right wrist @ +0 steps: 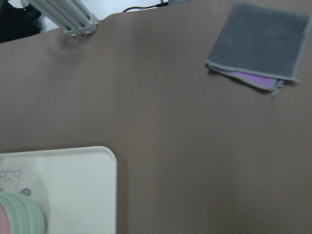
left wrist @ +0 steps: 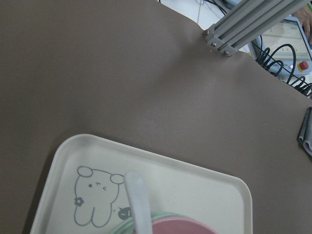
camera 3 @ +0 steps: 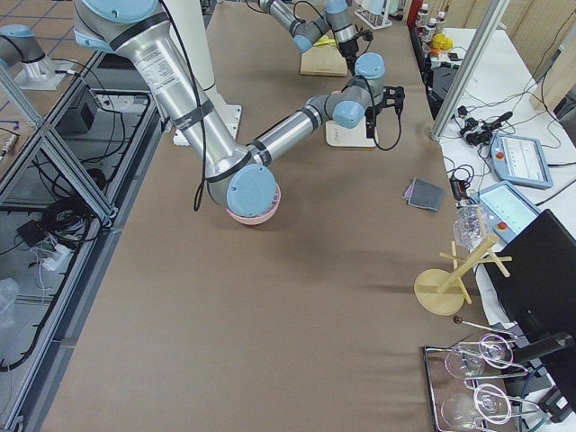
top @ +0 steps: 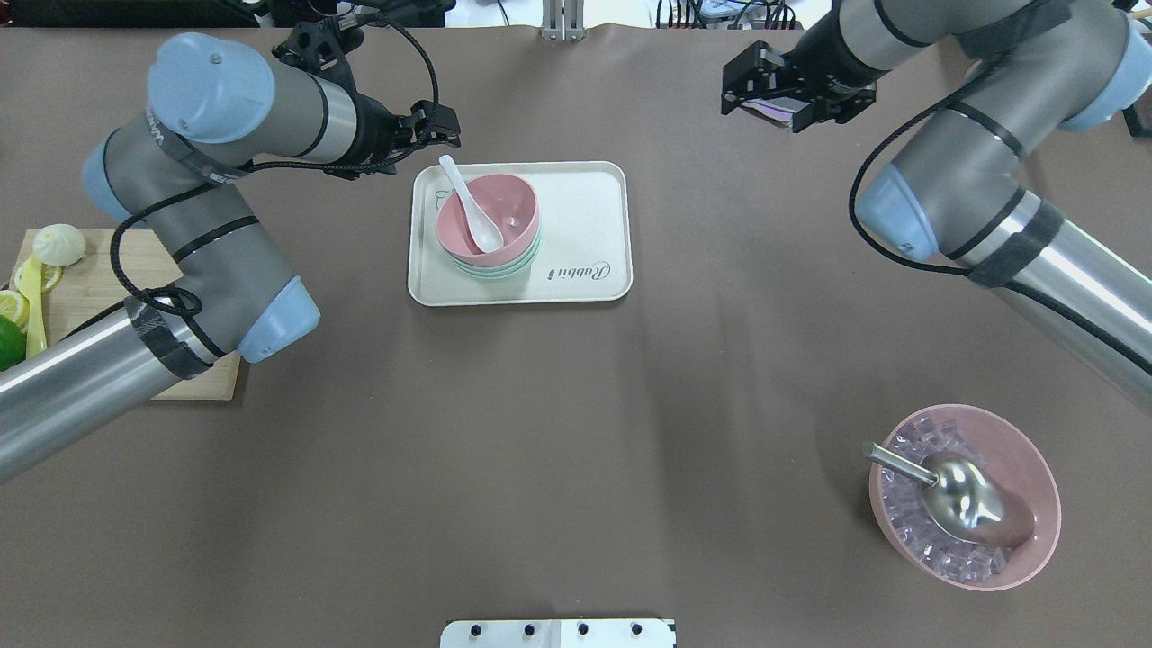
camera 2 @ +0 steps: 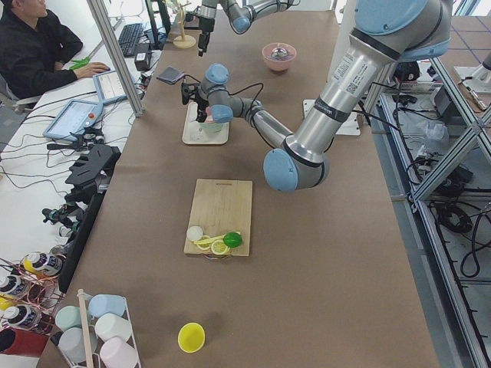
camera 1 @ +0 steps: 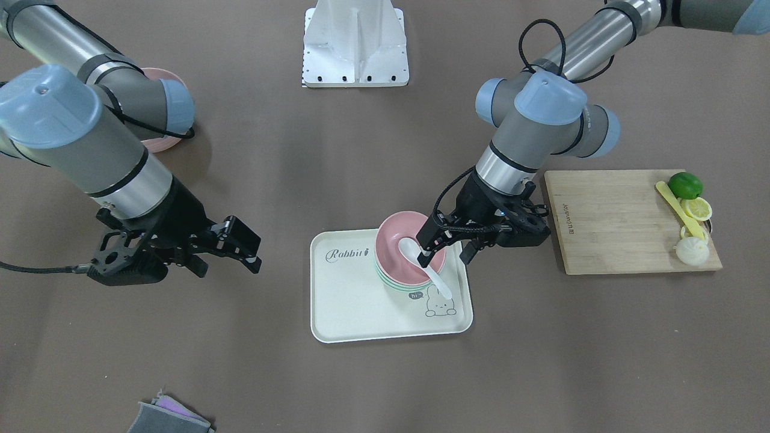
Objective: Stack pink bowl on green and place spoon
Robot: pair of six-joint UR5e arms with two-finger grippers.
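Note:
The pink bowl (camera 1: 404, 236) (top: 508, 200) sits nested on top of the stack of green bowls (camera 1: 394, 284) (top: 504, 268) on the cream rabbit tray (camera 1: 349, 300) (top: 585, 225). The white spoon (camera 1: 421, 260) (top: 468, 202) lies in the pink bowl, its handle (left wrist: 139, 204) resting over the rim. My left gripper (camera 1: 446, 255) (top: 434, 133) is open high above the tray's edge, clear of the spoon handle and not holding it. My right gripper (camera 1: 228, 261) (top: 769, 106) is open and empty, well away from the tray. The tray corner (right wrist: 73, 185) shows in the right wrist view.
A wooden cutting board (camera 1: 613, 222) holds a lime, lemon slices, a yellow utensil and a bun. A ribbed pink bowl (top: 1035, 504) holds ice and a steel scoop. A grey cloth (right wrist: 258, 44) (camera 1: 168, 416) lies on the table. A white mount (camera 1: 355, 48) stands at the robot's base.

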